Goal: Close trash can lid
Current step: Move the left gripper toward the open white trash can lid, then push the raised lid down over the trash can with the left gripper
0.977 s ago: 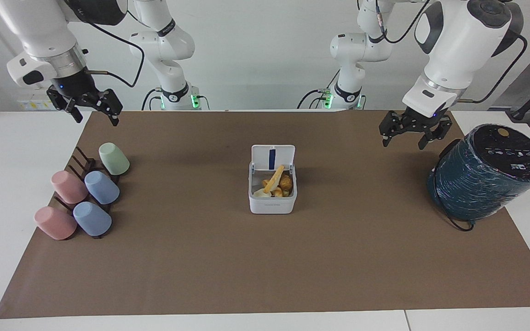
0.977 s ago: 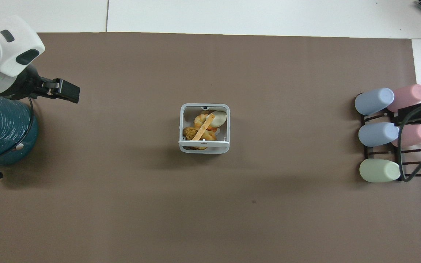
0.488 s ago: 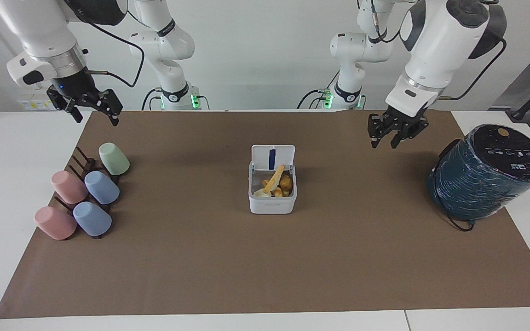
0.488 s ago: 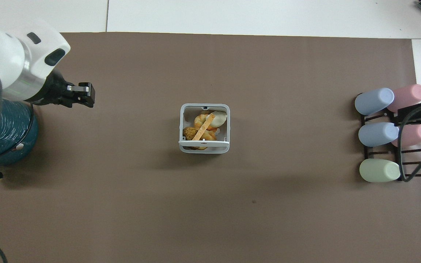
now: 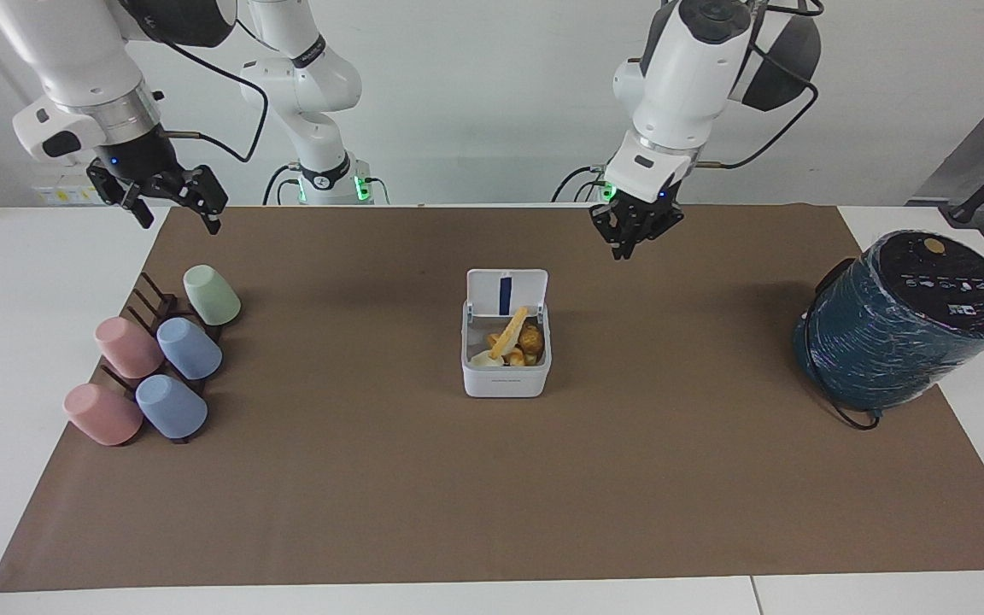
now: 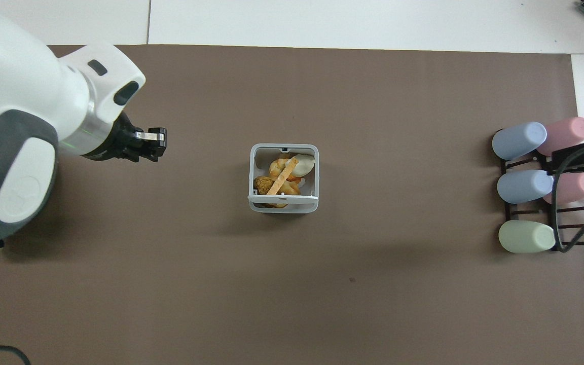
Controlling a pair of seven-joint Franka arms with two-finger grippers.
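Observation:
The small white trash can (image 5: 506,378) stands mid-mat with food scraps inside. Its lid (image 5: 506,290) stands upright on the side nearer the robots, blue strip showing; in the overhead view the lid (image 6: 283,202) appears edge-on along the rim of the trash can (image 6: 283,148). My left gripper (image 5: 629,248) hangs shut and empty over the mat, apart from the can toward the left arm's end, also visible as the left gripper (image 6: 160,144) from above. My right gripper (image 5: 178,215) waits open in the air near the cup rack.
A large dark teal cylinder (image 5: 902,320) sits at the left arm's end of the brown mat (image 5: 492,495). A dark rack with several pastel cups (image 5: 155,359) lies at the right arm's end, the rack (image 6: 530,185) also showing from above.
My left arm has swung from beside the teal cylinder toward the trash can, and its fingers have closed. The right arm, can and lid have not moved.

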